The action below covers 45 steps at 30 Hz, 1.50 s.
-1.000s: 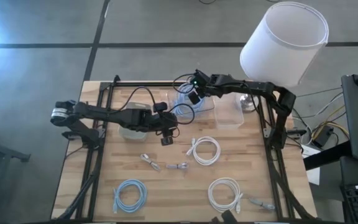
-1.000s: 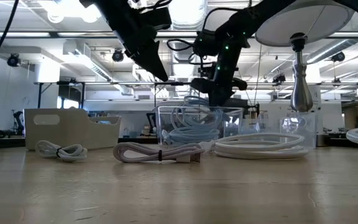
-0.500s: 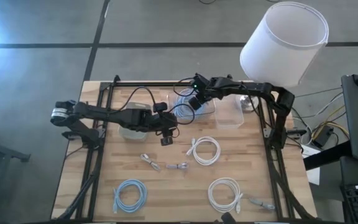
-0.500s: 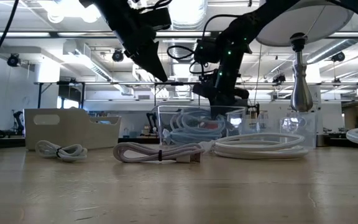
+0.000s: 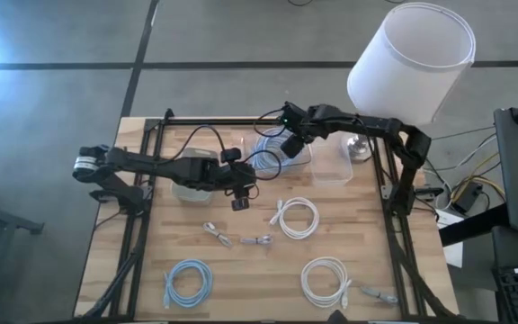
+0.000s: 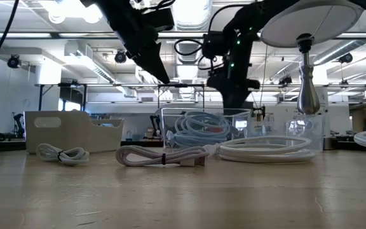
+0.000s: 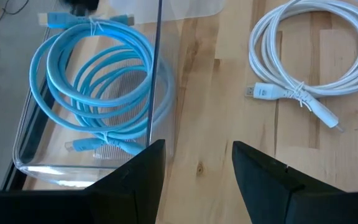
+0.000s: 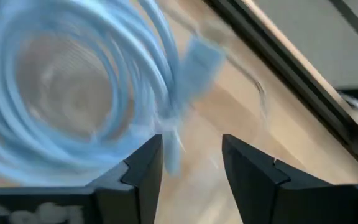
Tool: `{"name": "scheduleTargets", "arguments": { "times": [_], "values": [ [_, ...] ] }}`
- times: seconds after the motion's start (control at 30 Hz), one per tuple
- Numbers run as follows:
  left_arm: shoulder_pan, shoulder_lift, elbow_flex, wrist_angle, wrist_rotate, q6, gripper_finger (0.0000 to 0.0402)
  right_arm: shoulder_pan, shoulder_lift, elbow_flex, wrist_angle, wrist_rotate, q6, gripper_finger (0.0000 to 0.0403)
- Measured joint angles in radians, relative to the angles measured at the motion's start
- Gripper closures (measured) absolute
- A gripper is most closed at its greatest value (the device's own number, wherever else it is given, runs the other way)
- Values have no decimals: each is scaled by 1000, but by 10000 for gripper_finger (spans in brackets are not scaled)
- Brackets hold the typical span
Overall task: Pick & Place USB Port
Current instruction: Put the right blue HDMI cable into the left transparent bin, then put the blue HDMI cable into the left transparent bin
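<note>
Hovering over the clear bin [image 7: 27,163], right claw [image 8: 188,165] gapes empty; overhead hides this.

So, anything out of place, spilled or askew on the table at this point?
Nothing stands out. The blue cable lies coiled inside the clear bin, the right gripper is open above it, and the white cable lies tied on the table.

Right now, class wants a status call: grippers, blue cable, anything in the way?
Right gripper open, above clear bin. Blue cable lies coiled in bin. Left gripper open, empty. Nothing blocking.
</note>
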Motion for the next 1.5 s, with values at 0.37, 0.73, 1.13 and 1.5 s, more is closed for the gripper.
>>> {"name": "scheduleTargets", "arguments": {
  "times": [0.37,0.73,1.13,1.5],
  "values": [
    [0,-99,0,-37,-35,-77,211,3,-51,-71,215,41,-110,242],
    [0,-113,0,-93,-51,-106,211,6,22,-165,393,-6,-107,272],
    [0,-113,0,-94,-84,-106,211,6,2,-185,354,-98,-109,291],
    [-21,-135,0,-160,-68,-124,211,46,-173,-135,241,-97,-142,301]
  ]
}}
